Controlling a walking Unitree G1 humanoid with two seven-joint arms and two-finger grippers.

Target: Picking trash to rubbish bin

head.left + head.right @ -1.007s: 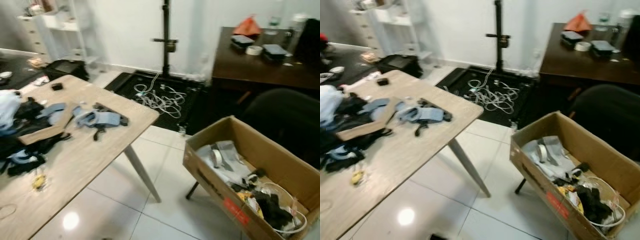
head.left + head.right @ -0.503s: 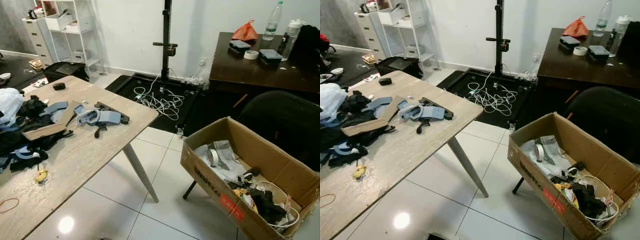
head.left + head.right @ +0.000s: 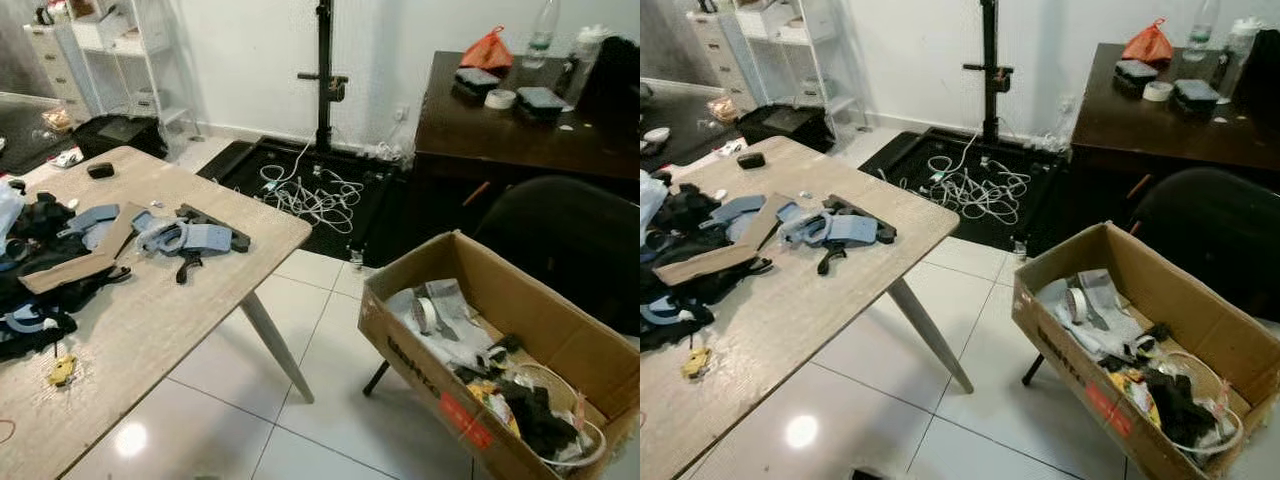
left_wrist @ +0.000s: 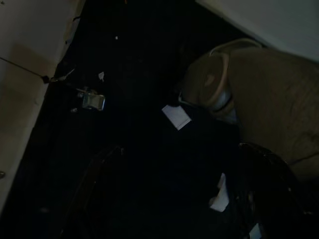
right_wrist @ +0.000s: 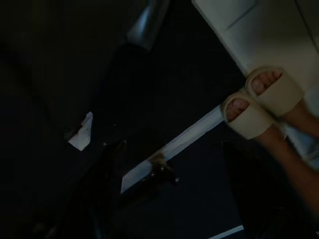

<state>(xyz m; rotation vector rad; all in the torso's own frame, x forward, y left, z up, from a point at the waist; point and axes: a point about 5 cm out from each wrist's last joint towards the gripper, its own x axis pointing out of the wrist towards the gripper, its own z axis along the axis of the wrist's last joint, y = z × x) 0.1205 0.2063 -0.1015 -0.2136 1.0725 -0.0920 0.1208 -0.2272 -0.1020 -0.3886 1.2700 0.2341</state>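
- Light wooden worktop [image 3: 190, 300]: occupies the left of the head views; one slanted leg stands on the white tiled floor [image 3: 330, 400];
- Blue-grey and black scraps [image 3: 190, 240]: lie near the worktop's far right edge, beside a brown cardboard strip [image 3: 75, 262] and a heap of dark cloth [image 3: 35, 290] toward its left edge; a small yellow piece [image 3: 61, 370] lies near the worktop's near left edge; a small black object [image 3: 100, 170] sits at its far corner;
- Open cardboard box [image 3: 450, 400]: stands raised off the floor to the right, apart from the worktop; it holds a tape roll [image 3: 425, 315], grey sheets, black items and a white cable loop;
- White cables [image 3: 310, 195]: piled on a black mat at the foot of a black stand [image 3: 322, 70];
- Dark worktop [image 3: 500, 130]: at far right, carries an orange bag [image 3: 489, 48], a tape roll and bottles;
- Left tool [image 4: 169, 199] and right tool [image 5: 169, 194]: the wrist views are very dark; whether the fingers are apart or together cannot be told;
- Right wrist view: a person's feet in pale slippers [image 5: 264, 99] on the floor; white paper scrap [image 5: 82, 133] nearby.
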